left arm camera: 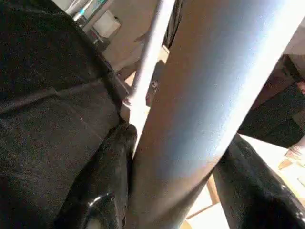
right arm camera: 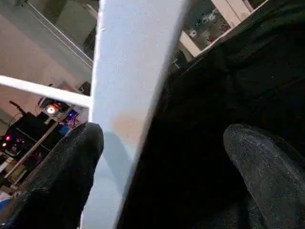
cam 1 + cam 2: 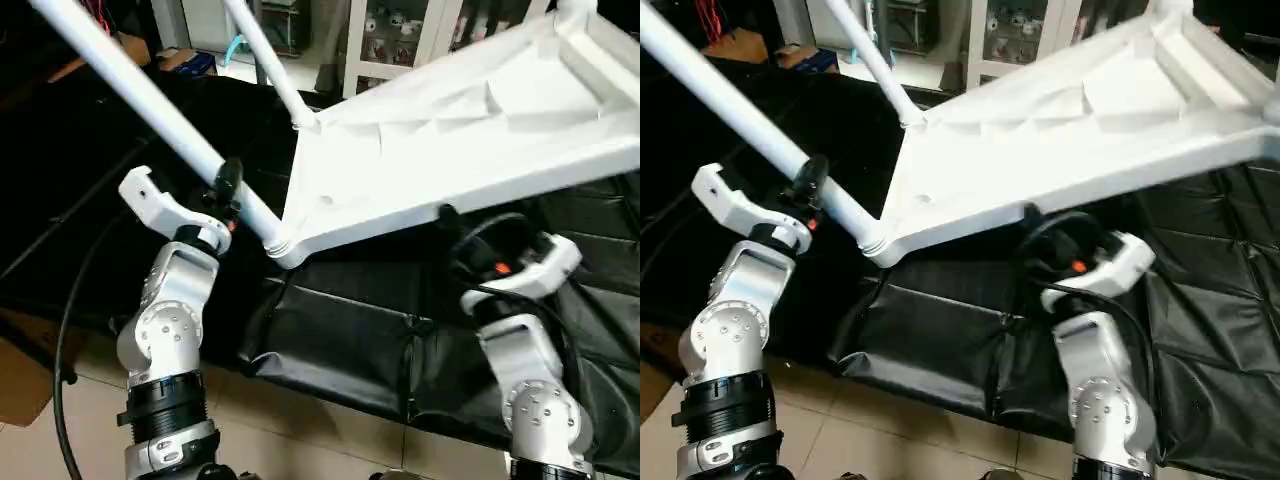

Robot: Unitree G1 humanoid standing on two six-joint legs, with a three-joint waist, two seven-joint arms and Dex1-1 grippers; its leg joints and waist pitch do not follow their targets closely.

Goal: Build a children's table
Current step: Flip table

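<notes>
Leg-fitting step: left gripper [image 3: 228,190] jaws clamp the near leg [image 3: 150,100] seated in the top [image 3: 470,130]. Right gripper [image 2: 162,181] jaws gape wide at the top's edge, holding nothing; next it needs a fresh grip.

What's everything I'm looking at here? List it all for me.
Tabletop: one, white, tilted above the black cover, ribbed underside showing.
Legs: two, white; near leg in the front corner socket, far leg in the corner behind it.
Cover: one, black, spread under the work.
Shelves: white, in the background.
Floor: beige tiles, in front.
Left gripper: black fingers closed round the near leg.
Right gripper: black fingers wide open at the tabletop's front edge.
</notes>
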